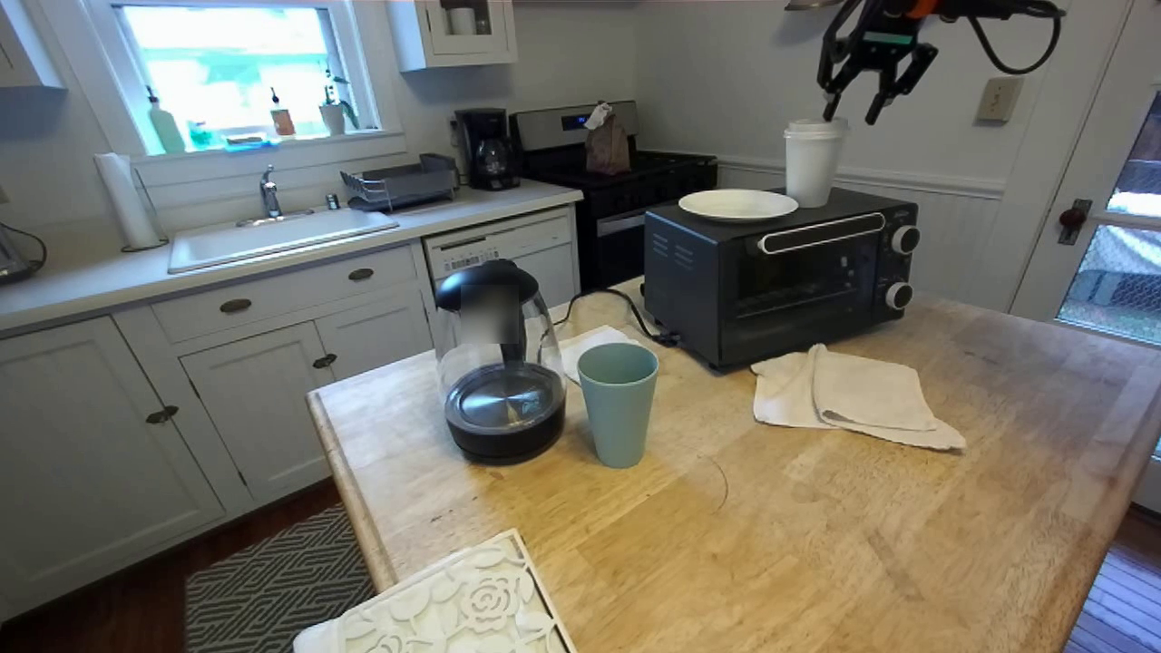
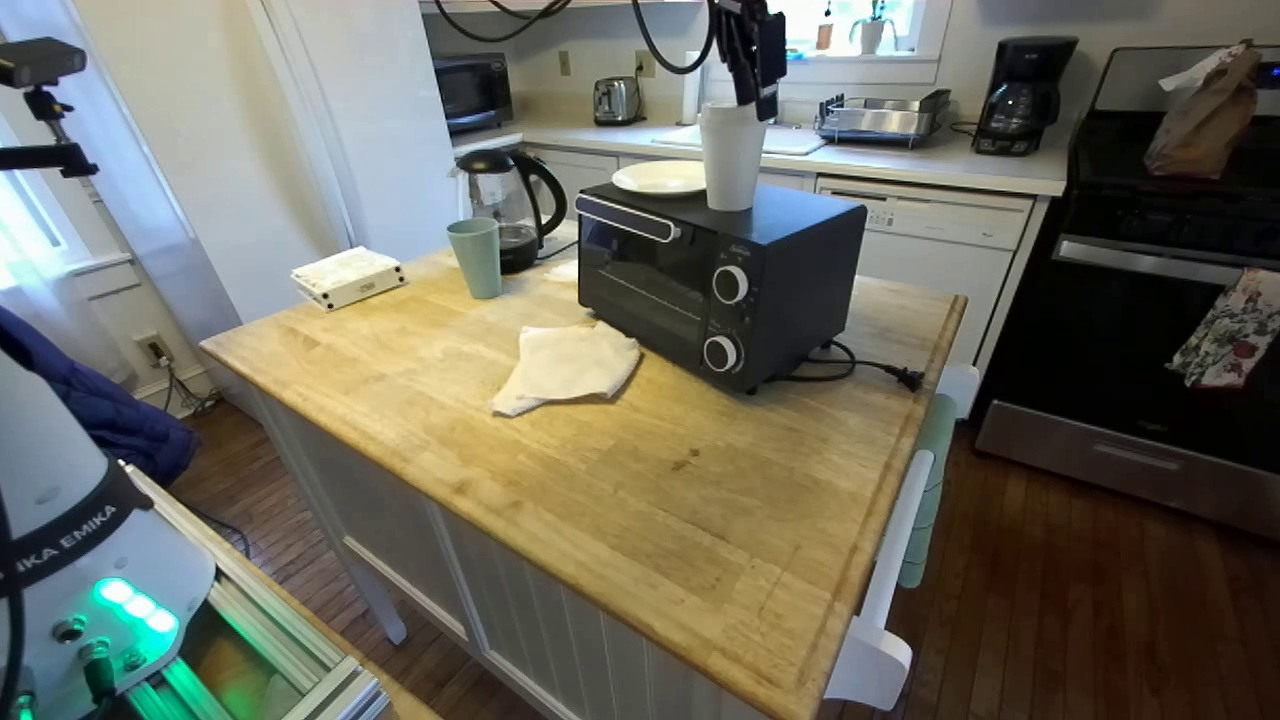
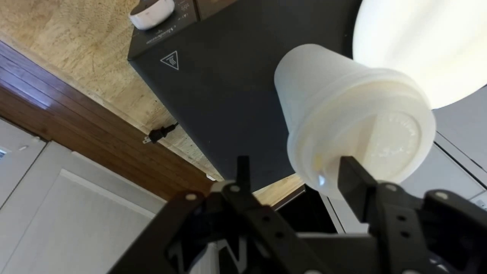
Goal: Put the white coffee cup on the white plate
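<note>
The white coffee cup stands upright with its lid on top of the black toaster oven; it also shows in an exterior view and in the wrist view. The white plate lies flat on the oven beside the cup, also in an exterior view and the wrist view. My gripper is open and empty, just above the cup's lid. In the wrist view, the jaws are off-centre: one fingertip overlaps the lid, the other is beside the cup. Whether a finger touches the lid I cannot tell.
The black toaster oven stands on the wooden table. A glass kettle, a green cup, a folded cloth and a white patterned box are also on the table. The oven's cord lies behind it.
</note>
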### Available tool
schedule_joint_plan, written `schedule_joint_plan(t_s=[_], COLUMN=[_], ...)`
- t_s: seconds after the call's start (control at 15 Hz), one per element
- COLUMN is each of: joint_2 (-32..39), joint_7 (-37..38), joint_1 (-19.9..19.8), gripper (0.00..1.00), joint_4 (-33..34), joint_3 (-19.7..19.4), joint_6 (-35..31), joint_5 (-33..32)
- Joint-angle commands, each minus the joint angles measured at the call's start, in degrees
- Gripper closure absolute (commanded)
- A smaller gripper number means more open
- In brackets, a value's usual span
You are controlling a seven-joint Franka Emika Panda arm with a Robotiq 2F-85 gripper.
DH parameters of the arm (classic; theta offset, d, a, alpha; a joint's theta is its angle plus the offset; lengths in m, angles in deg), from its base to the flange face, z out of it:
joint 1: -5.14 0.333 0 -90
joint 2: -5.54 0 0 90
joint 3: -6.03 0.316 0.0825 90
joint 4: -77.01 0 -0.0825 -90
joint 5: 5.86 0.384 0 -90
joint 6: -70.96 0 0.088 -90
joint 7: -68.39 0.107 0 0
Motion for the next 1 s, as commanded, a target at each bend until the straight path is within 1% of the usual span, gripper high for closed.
schedule_joint_plan(t_s=[0.0, 0.07, 0.13, 0.4, 0.53, 0.67, 0.93], joint_2=[0.96, 1.13, 1.41, 1.78, 1.75, 1.51, -2.15], joint_7=[-1.65, -1.6, -1.46, -1.07, -0.95, -0.77, -1.52], joint_1=[-0.31, -0.29, -0.22, -0.08, -0.07, 0.01, 0.84], gripper=[0.46, 0.49, 0.68, 0.98, 1.0, 0.99, 0.99], joint_4=[1.37, 1.33, 1.3, 1.65, 1.86, 1.84, -0.02], joint_3=[-0.08, -0.07, -0.06, -0.07, -0.13, -0.16, 0.31], joint_6=[1.8, 2.05, 2.33, 2.37, 2.42, 2.51, 1.3], joint_5=[1.69, 1.68, 1.58, 1.37, 1.24, 1.1, 0.71])
